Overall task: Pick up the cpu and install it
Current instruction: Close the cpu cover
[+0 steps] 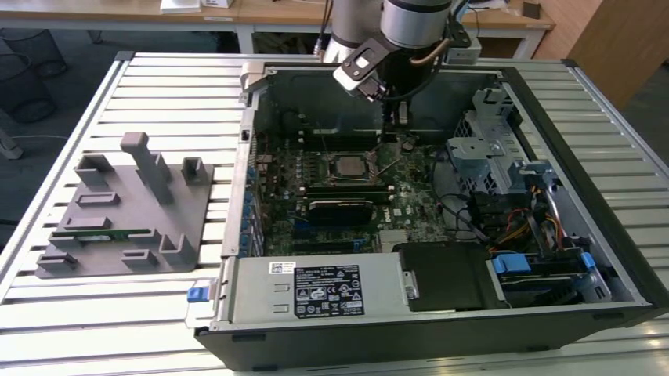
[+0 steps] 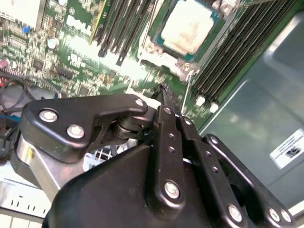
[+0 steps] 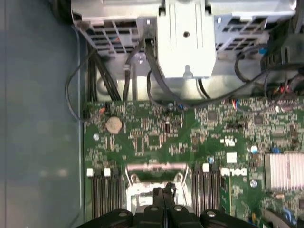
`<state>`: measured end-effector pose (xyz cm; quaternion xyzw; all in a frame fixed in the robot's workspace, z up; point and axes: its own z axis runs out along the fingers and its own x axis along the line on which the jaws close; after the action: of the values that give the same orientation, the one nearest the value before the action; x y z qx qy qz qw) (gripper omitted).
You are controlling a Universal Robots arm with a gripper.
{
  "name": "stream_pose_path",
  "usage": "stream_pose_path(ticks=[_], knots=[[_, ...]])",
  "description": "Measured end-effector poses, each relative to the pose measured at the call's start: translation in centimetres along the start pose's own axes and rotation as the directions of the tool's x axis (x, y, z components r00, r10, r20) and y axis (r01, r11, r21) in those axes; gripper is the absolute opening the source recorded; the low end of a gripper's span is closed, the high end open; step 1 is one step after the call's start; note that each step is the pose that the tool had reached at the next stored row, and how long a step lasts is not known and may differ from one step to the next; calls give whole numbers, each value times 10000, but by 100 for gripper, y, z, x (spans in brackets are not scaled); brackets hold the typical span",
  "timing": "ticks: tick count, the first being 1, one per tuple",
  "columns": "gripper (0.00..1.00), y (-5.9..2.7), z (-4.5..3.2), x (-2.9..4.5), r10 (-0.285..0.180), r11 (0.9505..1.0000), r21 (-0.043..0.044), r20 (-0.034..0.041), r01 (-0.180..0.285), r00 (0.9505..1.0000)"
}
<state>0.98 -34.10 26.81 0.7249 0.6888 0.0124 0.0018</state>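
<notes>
Beside socketed cpu [image 2: 187, 26], gripper [image 2: 164, 90] hovering, jaws pressing together, empty; it seeming light, stiff, fragile; edge-gripping best.

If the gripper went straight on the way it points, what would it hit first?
The gripper would most likely hit the metal socket frame at the edge of the cpu, or the green board beside it. Depth is unclear.

My arm [image 1: 416, 22] enters at the upper middle of the exterior view, wrist bent, and my gripper [image 1: 399, 125] points straight down. In the first wrist view my black fingers [image 3: 158, 199] meet at the tips, gripping nothing.
</notes>
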Motion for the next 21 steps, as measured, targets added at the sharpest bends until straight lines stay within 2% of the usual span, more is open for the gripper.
stream_pose_path(ticks=[5,14,21], knots=[[11,128,4,7,-1,10000,22,0,1,10000],[11,139,4,7,-3,10000,22,0,3,10000],[11,258,7,13,-1,10000,27,1,1,10000]])
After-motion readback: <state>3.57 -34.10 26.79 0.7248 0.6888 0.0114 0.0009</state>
